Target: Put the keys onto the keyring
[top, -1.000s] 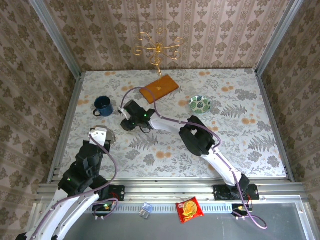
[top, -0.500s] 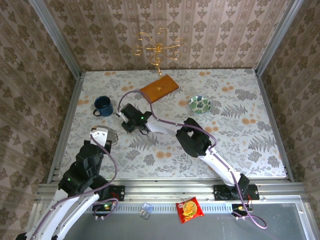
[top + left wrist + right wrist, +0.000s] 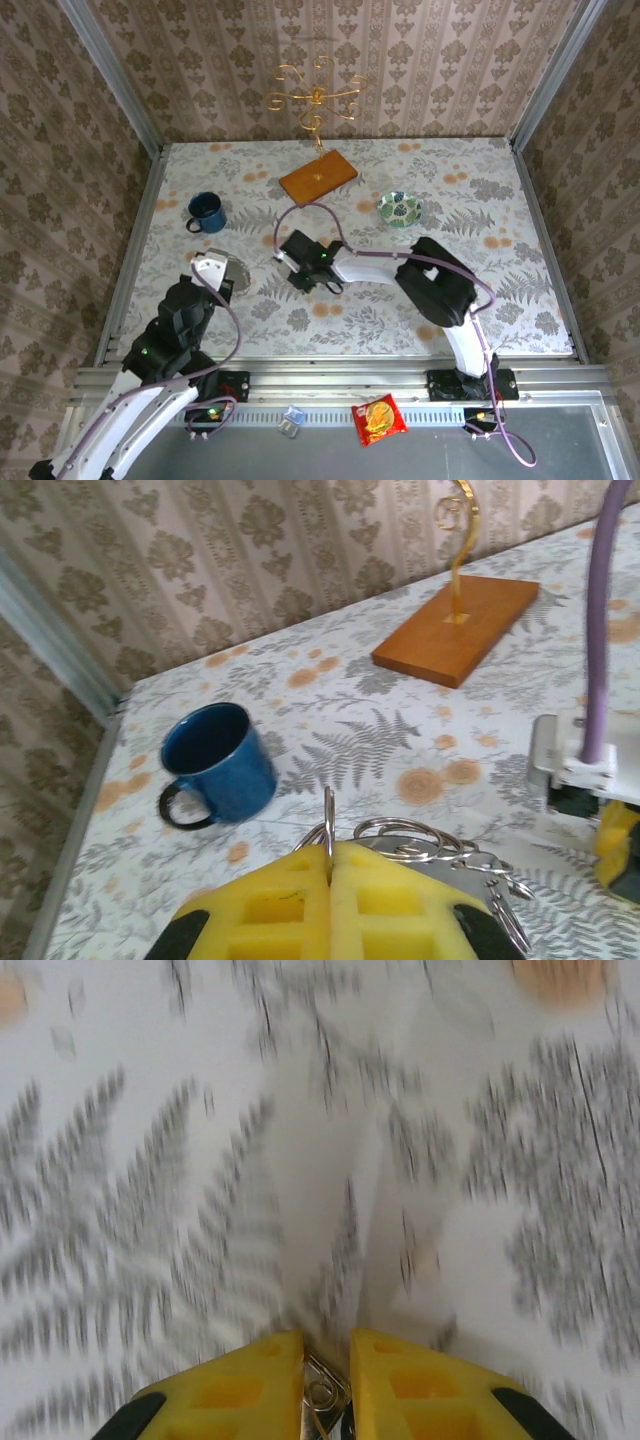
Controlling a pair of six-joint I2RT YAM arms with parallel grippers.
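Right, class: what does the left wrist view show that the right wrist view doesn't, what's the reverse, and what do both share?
Left wrist view: a blue mug, a wooden stand base, and metal rings pinched in the left gripper. Right wrist view: a small metal piece held in the right gripper, over a blurred surface. Both: yellow fingers and the fern-patterned tablecloth.

Table surface (image 3: 300, 1110) motion-blurred; metal piece (image 3: 322, 1392) half hidden between pads (image 3: 245, 1385).
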